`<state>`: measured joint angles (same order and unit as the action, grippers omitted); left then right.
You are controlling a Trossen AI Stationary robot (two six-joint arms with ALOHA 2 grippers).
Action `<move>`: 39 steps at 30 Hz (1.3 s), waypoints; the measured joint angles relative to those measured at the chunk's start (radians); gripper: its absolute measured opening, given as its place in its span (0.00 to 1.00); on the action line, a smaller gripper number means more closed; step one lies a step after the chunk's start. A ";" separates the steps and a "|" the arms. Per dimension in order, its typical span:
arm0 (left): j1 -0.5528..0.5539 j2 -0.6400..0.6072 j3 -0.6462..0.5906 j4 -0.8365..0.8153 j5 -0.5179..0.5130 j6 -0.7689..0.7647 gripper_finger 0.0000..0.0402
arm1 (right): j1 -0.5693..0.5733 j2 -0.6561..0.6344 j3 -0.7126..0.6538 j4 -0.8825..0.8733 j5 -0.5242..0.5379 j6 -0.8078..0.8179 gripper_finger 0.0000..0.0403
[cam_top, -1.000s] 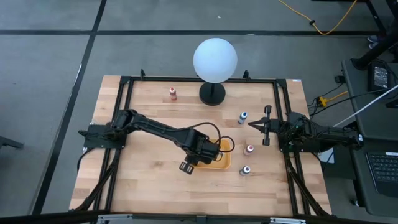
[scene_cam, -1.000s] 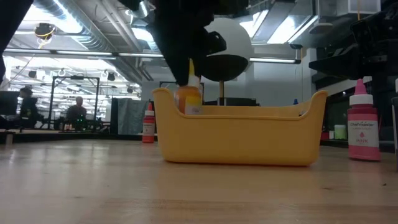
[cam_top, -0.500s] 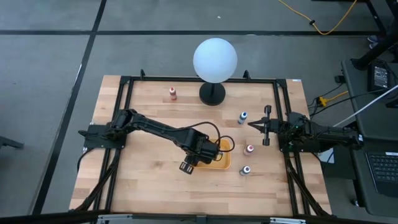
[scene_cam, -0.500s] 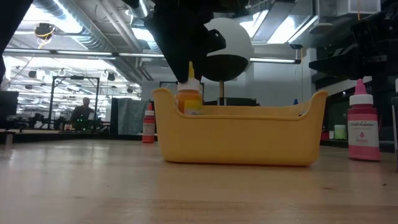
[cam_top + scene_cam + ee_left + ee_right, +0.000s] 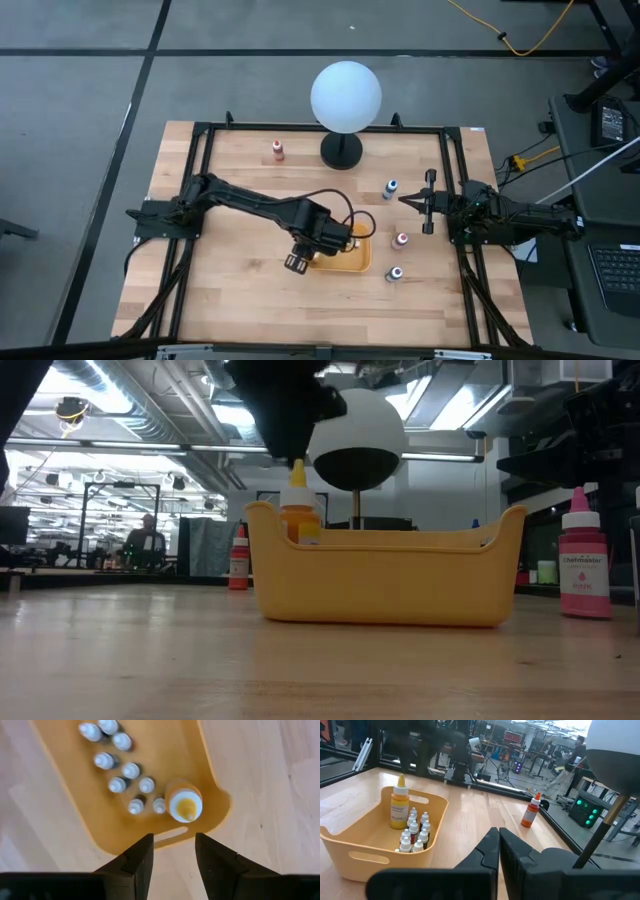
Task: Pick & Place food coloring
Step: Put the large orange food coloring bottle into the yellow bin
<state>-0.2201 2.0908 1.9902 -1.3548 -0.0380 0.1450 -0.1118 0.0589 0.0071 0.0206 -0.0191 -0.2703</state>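
Observation:
An orange food coloring bottle (image 5: 184, 805) stands upright on its base in one corner of the yellow bin (image 5: 352, 262), beside several tiny white-capped bottles (image 5: 120, 770). My left gripper (image 5: 173, 857) hangs open just above the bin, pointing down, with nothing between its fingers; the low view shows it over the bottle's tip (image 5: 297, 468). More food coloring bottles stand on the table: red-orange (image 5: 278, 151), blue (image 5: 390, 188), pink (image 5: 400, 241) and purple (image 5: 396, 273). My right gripper (image 5: 405, 200) waits shut at the table's right side.
A lamp with a white globe (image 5: 346, 95) on a black base (image 5: 341, 152) stands at the far middle of the table. A black frame (image 5: 200, 130) runs around the wooden top. Bare wood lies to the left of and in front of the bin.
My left gripper has risen off the orange bottle's top and now hangs clear above it. The bottle has stayed upright in the bin.

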 joint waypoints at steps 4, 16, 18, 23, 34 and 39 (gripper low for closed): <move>-0.001 -0.002 0.079 -0.037 -0.022 -0.010 0.35 | 0.000 0.000 0.000 0.000 0.000 0.000 0.04; 0.054 -0.161 0.174 -0.217 -0.331 -0.085 0.33 | 0.000 0.000 0.000 0.000 0.000 0.000 0.04; 0.083 -0.202 0.173 -0.216 -0.372 -0.099 0.33 | 0.000 0.000 0.000 0.000 0.000 0.000 0.04; 0.203 -0.317 0.173 -0.217 -0.450 -0.098 0.33 | 0.000 0.000 0.000 0.000 0.000 0.000 0.04; 0.644 -0.426 0.166 -0.214 -0.284 -0.037 0.34 | 0.000 0.000 0.000 0.000 0.000 0.000 0.04; 0.811 -0.426 0.026 -0.182 -0.193 0.025 0.37 | 0.000 0.000 0.000 0.000 0.000 0.000 0.04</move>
<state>0.5910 1.6643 2.0164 -1.5369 -0.2308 0.1699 -0.1117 0.0589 0.0071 0.0206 -0.0189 -0.2703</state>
